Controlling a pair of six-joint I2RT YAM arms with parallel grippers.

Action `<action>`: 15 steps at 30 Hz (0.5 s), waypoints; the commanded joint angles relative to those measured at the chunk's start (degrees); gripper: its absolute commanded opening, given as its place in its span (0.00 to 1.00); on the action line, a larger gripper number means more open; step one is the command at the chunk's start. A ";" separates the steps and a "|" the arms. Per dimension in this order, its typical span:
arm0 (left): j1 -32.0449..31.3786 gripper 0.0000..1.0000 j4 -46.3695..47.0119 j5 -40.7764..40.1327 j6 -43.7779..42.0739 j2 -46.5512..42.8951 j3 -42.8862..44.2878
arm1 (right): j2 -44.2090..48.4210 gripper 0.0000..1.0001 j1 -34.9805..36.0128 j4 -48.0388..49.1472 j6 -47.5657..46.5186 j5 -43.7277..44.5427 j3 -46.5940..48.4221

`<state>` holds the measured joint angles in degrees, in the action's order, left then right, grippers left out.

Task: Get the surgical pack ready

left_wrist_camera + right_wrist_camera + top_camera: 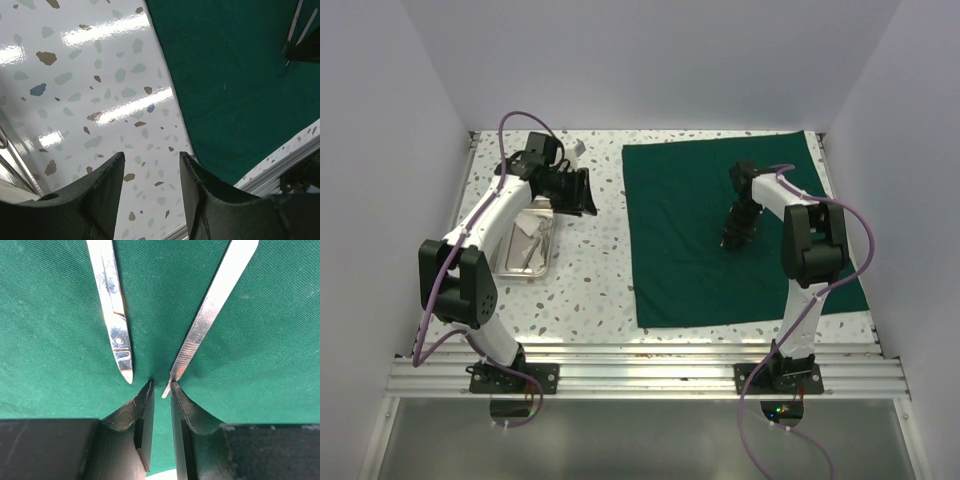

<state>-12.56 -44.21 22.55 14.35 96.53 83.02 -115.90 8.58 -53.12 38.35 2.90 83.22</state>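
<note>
Across the right half of the bench [590, 290], dark green drape [700, 270] spread flat. On the cloth, left instrument [114, 315] and right instrument [212, 310], side by side, apart. Right gripper [161, 386] low over drape, jaws released, narrowly parted, right instrument's tip at their mouth. Left gripper [151, 160] above bare bench beside drape edge, jaws released, empty. Steel tray [525, 279] at left.

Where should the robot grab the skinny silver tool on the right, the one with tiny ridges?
The tool lies flat on the cloth, so only its thin edges can be pinched. Probably best: come straight down from above with a finger on each side of its ridged end, which lies right at the right gripper. The jaws stand slightly apart there.
</note>
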 commanded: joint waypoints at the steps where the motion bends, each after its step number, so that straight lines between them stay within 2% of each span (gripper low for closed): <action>1: -0.01 0.52 0.96 1.45 -0.11 0.32 0.12 | -0.30 0.24 -0.23 0.21 -0.12 0.18 -0.95; 15: -0.01 0.52 0.88 1.80 -0.46 0.50 0.03 | 2.96 0.25 -0.23 1.35 0.24 0.00 -5.34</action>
<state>-12.56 -44.21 22.87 14.33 96.64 83.00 -114.52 8.56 -51.83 38.41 2.17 80.27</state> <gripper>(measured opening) 0.519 0.252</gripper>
